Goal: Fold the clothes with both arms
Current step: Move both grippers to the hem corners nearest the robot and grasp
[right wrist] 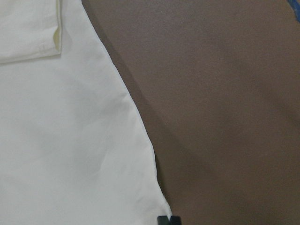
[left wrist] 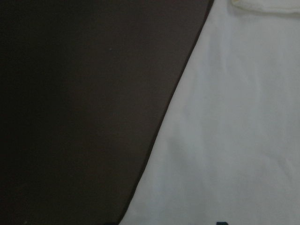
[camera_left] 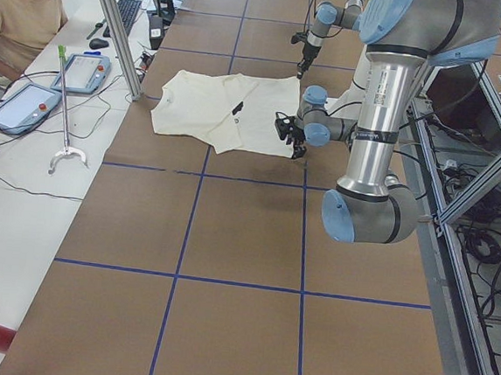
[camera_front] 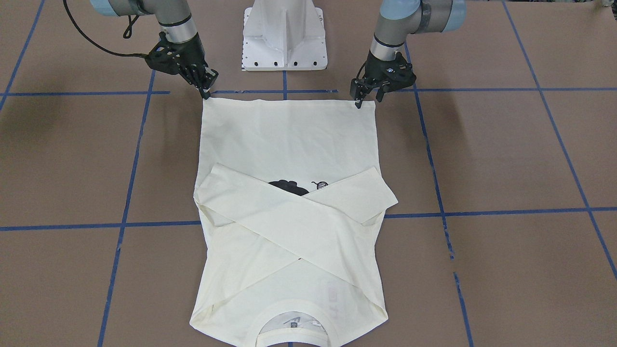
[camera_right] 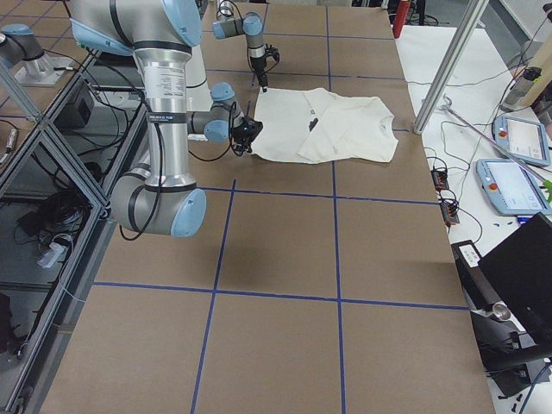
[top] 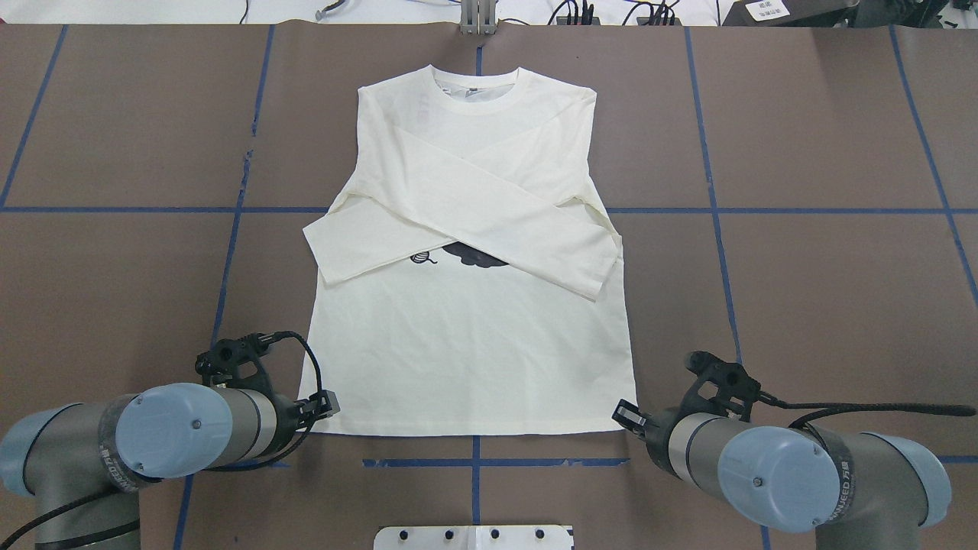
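Note:
The cream-white T-shirt [camera_front: 289, 144] lies flat on the brown table, print side up. Its collar [top: 475, 85] points away from me and its two long sleeves [top: 489, 206] are crossed over the chest, half covering the black print [top: 474, 256]. The hem runs along the side near me. My left gripper [camera_front: 367, 100] stands at one hem corner [top: 327, 403] with its fingers apart, open. My right gripper [camera_front: 207, 92] is at the other hem corner [top: 626, 415]. In the right wrist view its fingertips [right wrist: 167, 219] meet on the corner of the cloth [right wrist: 61, 140], shut on it.
The white pedestal base [camera_front: 284, 38] stands between the arms, just behind the hem. Blue tape lines [top: 474, 462] grid the table. In the exterior left view a person [camera_left: 20, 9] sits at a side bench with tablets [camera_left: 21, 106] and cables.

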{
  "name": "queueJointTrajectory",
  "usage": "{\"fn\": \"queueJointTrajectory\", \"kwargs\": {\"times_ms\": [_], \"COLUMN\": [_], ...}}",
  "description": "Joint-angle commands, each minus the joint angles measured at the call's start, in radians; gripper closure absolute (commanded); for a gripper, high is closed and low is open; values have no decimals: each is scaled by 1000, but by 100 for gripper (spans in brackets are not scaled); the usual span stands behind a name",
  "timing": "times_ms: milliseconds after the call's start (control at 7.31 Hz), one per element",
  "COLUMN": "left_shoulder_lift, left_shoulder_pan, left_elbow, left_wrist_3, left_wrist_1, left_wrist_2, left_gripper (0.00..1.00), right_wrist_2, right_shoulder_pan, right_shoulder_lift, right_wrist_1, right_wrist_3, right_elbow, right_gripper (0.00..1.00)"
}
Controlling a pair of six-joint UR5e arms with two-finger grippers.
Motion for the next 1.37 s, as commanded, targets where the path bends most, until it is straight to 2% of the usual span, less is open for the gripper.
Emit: {"fn": "queueJointTrajectory", "kwargs": {"times_ms": [0,274,411,547,958,1095,1232], "left_shoulder_lift": [1,4,5,6,6,18,50], "left_shoulder_pan": [13,18,16,16,15,18,75], "left_elbow": [-2,1,1,2,-43,-126,-219], "left_wrist_3": [-8,-25,-34,-45,-50,-54,-127], "left_wrist_1": [24,25,25,25,44,86,129], "left_wrist_2": [1,1,1,1,1,-1,1], "left_gripper": [29,48,79,100,100,100,100], "right_wrist_2": [-4,-5,-7,-7,-8,-7,-8], "right_shoulder_pan": [0,0,0,0,1,0,-56], "right_shoulder_lift": [-3,-3,-4,-4,-4,-33,-137], "right_wrist_1": [0,0,0,-2,0,-2,0], "right_wrist_3": [0,1,0,1,0,1,1], "right_elbow": [-1,-1,-1,-1,5,54,173], "right_gripper": [100,100,100,100,100,100,100]}}
